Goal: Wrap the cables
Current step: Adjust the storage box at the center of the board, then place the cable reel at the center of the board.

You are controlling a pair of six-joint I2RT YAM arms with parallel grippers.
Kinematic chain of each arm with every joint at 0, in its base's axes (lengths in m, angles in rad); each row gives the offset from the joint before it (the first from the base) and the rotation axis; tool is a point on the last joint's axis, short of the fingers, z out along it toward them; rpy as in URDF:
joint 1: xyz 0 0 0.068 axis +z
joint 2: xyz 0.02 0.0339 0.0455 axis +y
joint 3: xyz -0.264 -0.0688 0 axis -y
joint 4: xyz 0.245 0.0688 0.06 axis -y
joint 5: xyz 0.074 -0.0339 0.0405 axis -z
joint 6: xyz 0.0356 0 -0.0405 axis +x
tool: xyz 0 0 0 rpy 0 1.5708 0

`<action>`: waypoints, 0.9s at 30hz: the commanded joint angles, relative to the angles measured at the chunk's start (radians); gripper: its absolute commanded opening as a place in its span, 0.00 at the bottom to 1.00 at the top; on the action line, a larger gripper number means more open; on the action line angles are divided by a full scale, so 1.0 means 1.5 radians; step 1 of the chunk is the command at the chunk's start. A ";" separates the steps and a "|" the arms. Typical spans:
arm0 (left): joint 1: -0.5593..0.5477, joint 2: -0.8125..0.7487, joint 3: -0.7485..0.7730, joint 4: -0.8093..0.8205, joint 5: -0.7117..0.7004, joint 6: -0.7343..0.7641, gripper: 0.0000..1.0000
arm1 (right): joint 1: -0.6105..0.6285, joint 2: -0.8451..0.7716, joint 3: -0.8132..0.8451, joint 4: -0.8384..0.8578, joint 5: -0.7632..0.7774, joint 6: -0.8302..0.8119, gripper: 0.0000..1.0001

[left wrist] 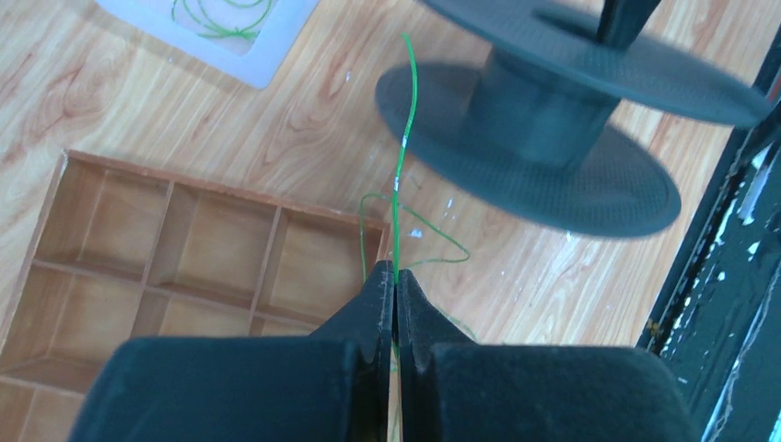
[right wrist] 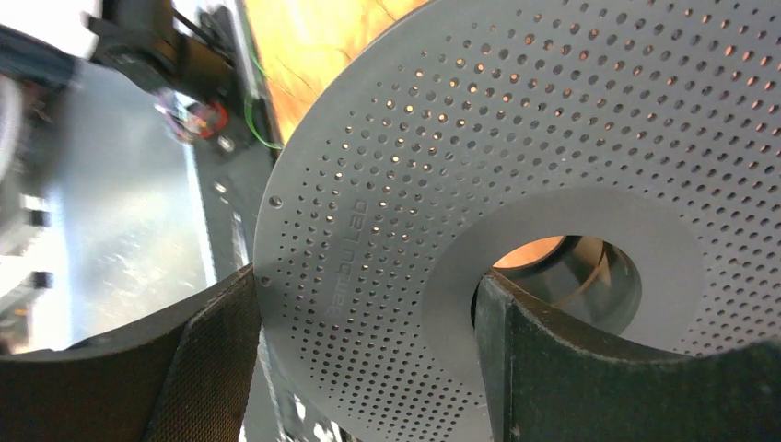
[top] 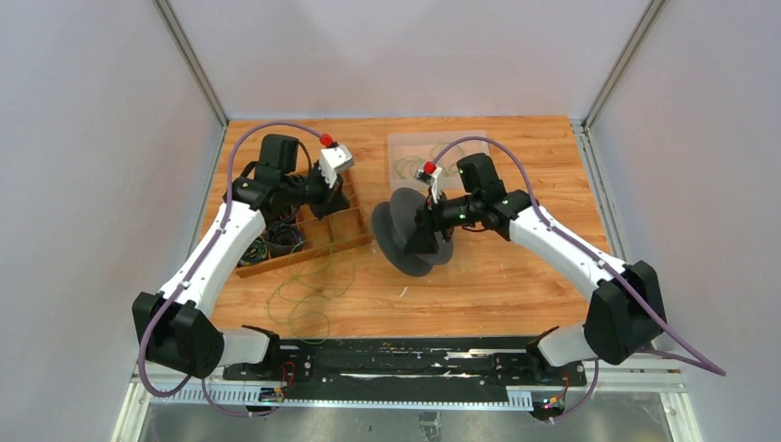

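A thin green cable (left wrist: 401,157) runs up from my left gripper (left wrist: 395,276), which is shut on it, toward the grey spool (left wrist: 543,138). Loose loops of the cables (top: 308,285) lie on the table in front of the wooden tray. My left gripper (top: 333,204) hovers over the tray's right edge. My right gripper (right wrist: 364,281) grips the perforated flange of the spool (right wrist: 442,166). One of its fingers (right wrist: 212,350) is against the rim and the other sits in the hub hole. In the top view the spool (top: 405,235) stands tilted at my right gripper (top: 425,241).
A wooden compartment tray (top: 318,241) lies left of the spool, with dark cord bundles (top: 276,241) in it. A clear box (top: 410,147) holding green wire sits at the back. A black rail (top: 405,359) runs along the near table edge.
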 commanded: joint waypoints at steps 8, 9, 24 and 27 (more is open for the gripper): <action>0.003 -0.009 -0.034 0.108 0.030 -0.096 0.01 | -0.019 0.092 -0.124 0.528 -0.195 0.494 0.29; 0.003 -0.015 -0.036 0.116 0.009 -0.100 0.00 | -0.018 0.100 -0.134 0.553 -0.199 0.514 0.29; 0.004 -0.034 -0.016 0.117 -0.145 -0.108 0.00 | -0.081 0.131 -0.217 0.720 -0.216 0.657 0.31; 0.004 -0.031 -0.013 0.113 -0.136 -0.107 0.00 | -0.087 0.135 -0.224 0.718 -0.217 0.655 0.35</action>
